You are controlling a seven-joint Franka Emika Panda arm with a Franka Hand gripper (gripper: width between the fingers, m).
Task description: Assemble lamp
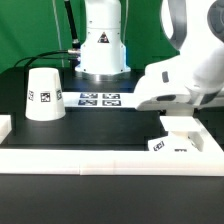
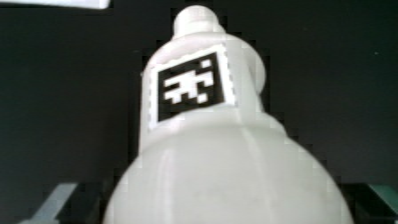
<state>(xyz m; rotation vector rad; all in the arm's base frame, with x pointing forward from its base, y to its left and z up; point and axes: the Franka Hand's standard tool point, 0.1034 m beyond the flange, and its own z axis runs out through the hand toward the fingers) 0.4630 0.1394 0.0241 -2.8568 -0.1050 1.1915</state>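
Observation:
The white bulb (image 2: pixel 210 130) fills the wrist view, narrow end away from the camera, with a black-and-white tag on its neck. My gripper (image 2: pixel 214 208) is shut on its round head; dark fingers (image 2: pixel 59 202) show at both sides. In the exterior view the gripper (image 1: pixel 177 124) hangs low just behind the small square base (image 1: pixel 170 146), which sits at the exterior view's right by the white wall. There the bulb is mostly hidden by the hand. The cone shade (image 1: pixel 44 95) stands upright on the dark table at the exterior view's left, apart from the gripper.
The marker board (image 1: pixel 99 99) lies flat in the middle at the back, in front of the robot's pedestal (image 1: pixel 101 50). A low white wall (image 1: pixel 100 158) runs along the front and up both sides of the table.

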